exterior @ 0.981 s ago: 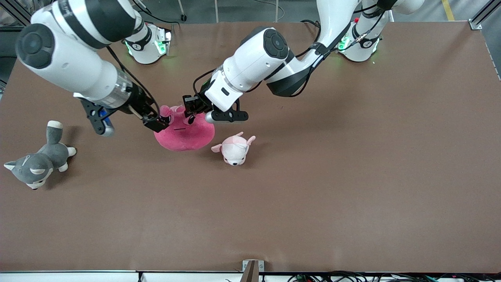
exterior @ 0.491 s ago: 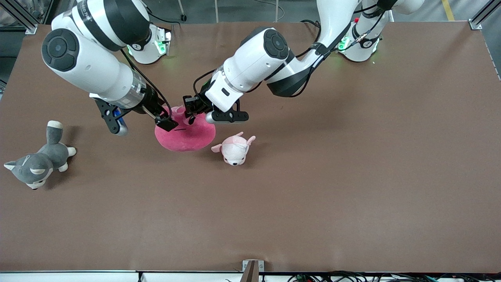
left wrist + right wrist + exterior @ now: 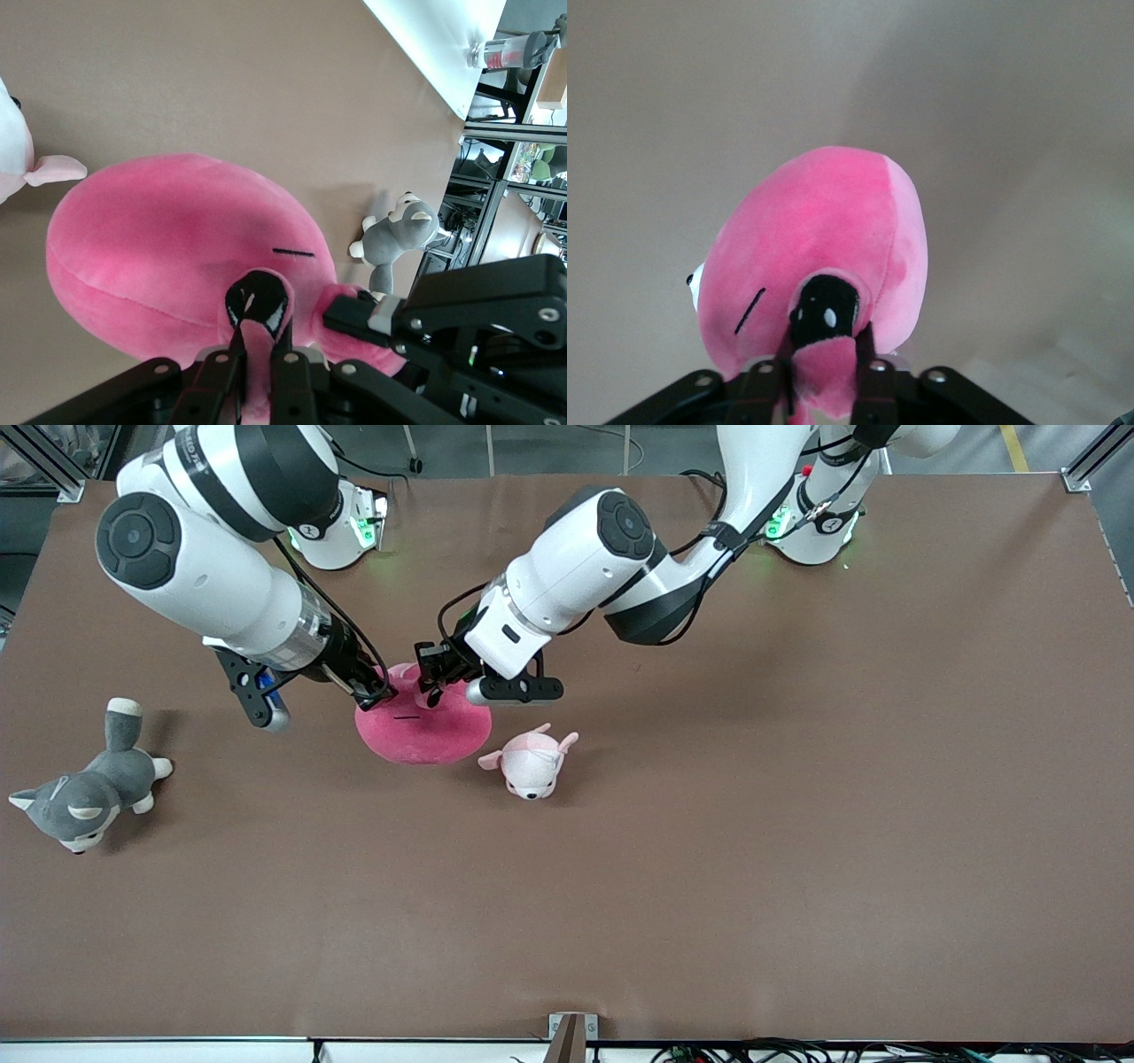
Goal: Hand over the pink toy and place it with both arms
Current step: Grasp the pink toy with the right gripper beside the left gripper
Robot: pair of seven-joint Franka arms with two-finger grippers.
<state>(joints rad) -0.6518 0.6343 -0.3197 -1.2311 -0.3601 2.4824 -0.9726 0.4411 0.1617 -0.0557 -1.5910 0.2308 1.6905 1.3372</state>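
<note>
The pink toy (image 3: 425, 731), a round hot-pink plush, hangs between both grippers near the table's middle. My left gripper (image 3: 431, 685) is shut on a nub by one dark eye; the left wrist view shows the fingers (image 3: 261, 341) pinching it, with the body (image 3: 177, 239) below. My right gripper (image 3: 379, 693) is closing on the nub at the toy's end toward the right arm. The right wrist view shows its fingers (image 3: 826, 341) closing on pink fabric under a dark eye, the body (image 3: 833, 221) hanging below. The right gripper also shows in the left wrist view (image 3: 443, 319).
A small pale pink-and-white plush animal (image 3: 532, 764) lies beside the pink toy, slightly nearer the front camera. A grey-and-white plush dog (image 3: 84, 793) lies at the right arm's end of the brown table (image 3: 753, 824).
My right arm has swung in toward the pink toy, and its gripper is closing on the toy's nub. The toy has shifted slightly toward the left arm's end. The left gripper has kept its hold.
</note>
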